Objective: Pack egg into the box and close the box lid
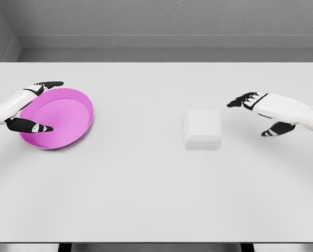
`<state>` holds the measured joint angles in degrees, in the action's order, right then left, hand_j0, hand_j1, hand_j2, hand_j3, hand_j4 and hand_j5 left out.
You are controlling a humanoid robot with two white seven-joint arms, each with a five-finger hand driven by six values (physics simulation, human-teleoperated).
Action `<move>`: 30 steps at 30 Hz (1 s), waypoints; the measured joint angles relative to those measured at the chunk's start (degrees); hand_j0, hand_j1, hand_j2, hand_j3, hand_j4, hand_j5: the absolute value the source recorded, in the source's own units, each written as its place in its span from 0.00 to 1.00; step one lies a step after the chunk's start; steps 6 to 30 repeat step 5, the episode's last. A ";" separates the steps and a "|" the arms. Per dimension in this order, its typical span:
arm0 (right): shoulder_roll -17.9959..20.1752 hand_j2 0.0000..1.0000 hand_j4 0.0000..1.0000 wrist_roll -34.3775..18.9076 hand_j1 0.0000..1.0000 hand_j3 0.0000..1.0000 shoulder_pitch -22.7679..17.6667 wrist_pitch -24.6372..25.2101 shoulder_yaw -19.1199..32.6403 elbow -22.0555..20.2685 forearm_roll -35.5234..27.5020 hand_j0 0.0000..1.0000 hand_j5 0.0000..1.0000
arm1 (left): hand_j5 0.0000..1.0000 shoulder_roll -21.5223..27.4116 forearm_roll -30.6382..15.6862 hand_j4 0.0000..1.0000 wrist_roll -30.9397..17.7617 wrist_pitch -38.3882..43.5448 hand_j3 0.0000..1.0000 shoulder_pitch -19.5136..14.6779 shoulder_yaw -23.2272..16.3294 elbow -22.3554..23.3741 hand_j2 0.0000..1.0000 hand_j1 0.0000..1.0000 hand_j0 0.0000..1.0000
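Egg not visible anywhere; box (202, 129) sits mid-table w/ lid down, looks light, rigid, grab lid edge. Left hand (29, 107) fingers spread over pink bowl (78, 122), right hand (261, 111) open near box.

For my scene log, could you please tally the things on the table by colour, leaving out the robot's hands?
Pink/magenta: 1, the bowl, at the left hand
White: 1, the box, lid closed, left of the right hand
Total: 2
No egg is visible.
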<state>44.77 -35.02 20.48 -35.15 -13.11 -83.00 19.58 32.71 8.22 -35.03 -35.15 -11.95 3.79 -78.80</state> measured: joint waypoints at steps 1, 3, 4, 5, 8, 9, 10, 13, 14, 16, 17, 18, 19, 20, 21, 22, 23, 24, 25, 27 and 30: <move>0.01 1.00 1.00 0.00 1.00 1.00 0.09 0.00 1.32 1.53 0.01 1.00 1.00 | 1.00 -0.07 0.19 1.00 0.00 0.00 1.00 0.00 -0.01 0.01 1.00 1.00 1.00; 0.04 1.00 1.00 0.00 1.00 1.00 0.09 0.00 4.06 4.51 0.09 1.00 1.00 | 1.00 -0.15 0.50 1.00 0.00 0.00 1.00 -0.09 -0.01 0.03 1.00 1.00 1.00; 0.03 1.00 1.00 0.00 1.00 1.00 0.09 0.00 5.13 5.59 0.13 1.00 1.00 | 1.00 -0.18 0.59 1.00 0.00 0.00 1.00 0.00 -0.01 0.02 1.00 1.00 1.00; 0.02 1.00 1.00 0.00 1.00 1.00 0.09 0.00 5.89 6.34 0.15 1.00 1.00 | 1.00 -0.20 0.66 1.00 0.00 0.00 1.00 0.00 -0.01 0.02 1.00 1.00 1.00; 0.02 1.00 1.00 0.00 1.00 1.00 0.09 0.00 5.89 6.34 0.15 1.00 1.00 | 1.00 -0.20 0.66 1.00 0.00 0.00 1.00 0.00 -0.01 0.02 1.00 1.00 1.00; 0.02 1.00 1.00 0.00 1.00 1.00 0.09 0.00 5.89 6.34 0.15 1.00 1.00 | 1.00 -0.20 0.66 1.00 0.00 0.00 1.00 0.00 -0.01 0.02 1.00 1.00 1.00; 0.02 1.00 1.00 0.00 1.00 1.00 0.09 0.00 5.89 6.34 0.15 1.00 1.00 | 1.00 -0.20 0.66 1.00 0.00 0.00 1.00 0.00 -0.01 0.02 1.00 1.00 1.00; 0.02 1.00 1.00 0.00 1.00 1.00 0.09 0.00 5.89 6.34 0.15 1.00 1.00 | 1.00 -0.20 0.66 1.00 0.00 0.00 1.00 0.00 -0.01 0.02 1.00 1.00 1.00; 0.02 1.00 1.00 0.00 1.00 1.00 0.09 0.00 5.89 6.34 0.15 1.00 1.00 | 1.00 -0.20 0.66 1.00 0.00 0.00 1.00 0.00 -0.01 0.02 1.00 1.00 1.00; 0.02 1.00 1.00 0.00 1.00 1.00 0.09 0.00 5.89 6.34 0.15 1.00 1.00 | 1.00 -0.20 0.66 1.00 0.00 0.00 1.00 0.00 -0.01 0.02 1.00 1.00 1.00; 0.02 1.00 1.00 0.00 1.00 1.00 0.09 0.00 5.89 6.34 0.15 1.00 1.00 | 1.00 -0.20 0.66 1.00 0.00 0.00 1.00 0.00 -0.01 0.02 1.00 1.00 1.00; 0.02 1.00 1.00 0.00 1.00 1.00 0.09 0.00 5.89 6.34 0.15 1.00 1.00 | 1.00 -0.20 0.66 1.00 0.00 0.00 1.00 0.00 -0.01 0.02 1.00 1.00 1.00; 0.02 1.00 1.00 0.00 1.00 1.00 0.09 0.00 5.89 6.34 0.15 1.00 1.00 | 1.00 -0.20 0.66 1.00 0.00 0.00 1.00 0.00 -0.01 0.02 1.00 1.00 1.00; 0.02 1.00 1.00 0.00 1.00 1.00 0.09 0.00 5.89 6.34 0.15 1.00 1.00 | 1.00 -0.20 0.66 1.00 0.00 0.00 1.00 0.00 -0.01 0.02 1.00 1.00 1.00; 0.02 1.00 1.00 0.00 1.00 1.00 0.09 0.00 5.89 6.34 0.15 1.00 1.00 | 1.00 -0.20 0.66 1.00 0.00 0.00 1.00 0.00 -0.01 0.02 1.00 1.00 1.00; 0.02 1.00 1.00 0.00 1.00 1.00 0.09 0.00 5.89 6.34 0.15 1.00 1.00 | 1.00 -0.20 0.66 1.00 0.00 0.00 1.00 0.00 -0.01 0.02 1.00 1.00 1.00; 0.02 1.00 1.00 0.00 1.00 1.00 0.09 0.00 5.89 6.34 0.15 1.00 1.00 | 1.00 -0.20 0.66 1.00 0.00 0.00 1.00 0.00 -0.01 0.02 1.00 1.00 1.00; 0.02 1.00 1.00 0.00 1.00 1.00 0.09 0.00 5.89 6.34 0.15 1.00 1.00 | 1.00 -0.20 0.66 1.00 0.00 0.00 1.00 0.00 -0.01 0.02 1.00 1.00 1.00; 0.02 1.00 1.00 0.00 1.00 1.00 0.09 0.00 5.89 6.34 0.15 1.00 1.00 | 1.00 -0.20 0.66 1.00 0.00 0.00 1.00 0.00 -0.01 0.02 1.00 1.00 1.00; 0.02 1.00 1.00 0.00 1.00 1.00 0.09 0.00 5.89 6.34 0.15 1.00 1.00 | 1.00 -0.20 0.66 1.00 0.00 0.00 1.00 0.00 -0.01 0.02 1.00 1.00 1.00; 0.02 1.00 1.00 0.00 1.00 1.00 0.09 0.00 5.89 6.34 0.15 1.00 1.00 | 1.00 -0.20 0.66 1.00 0.00 0.00 1.00 0.00 -0.01 0.02 1.00 1.00 1.00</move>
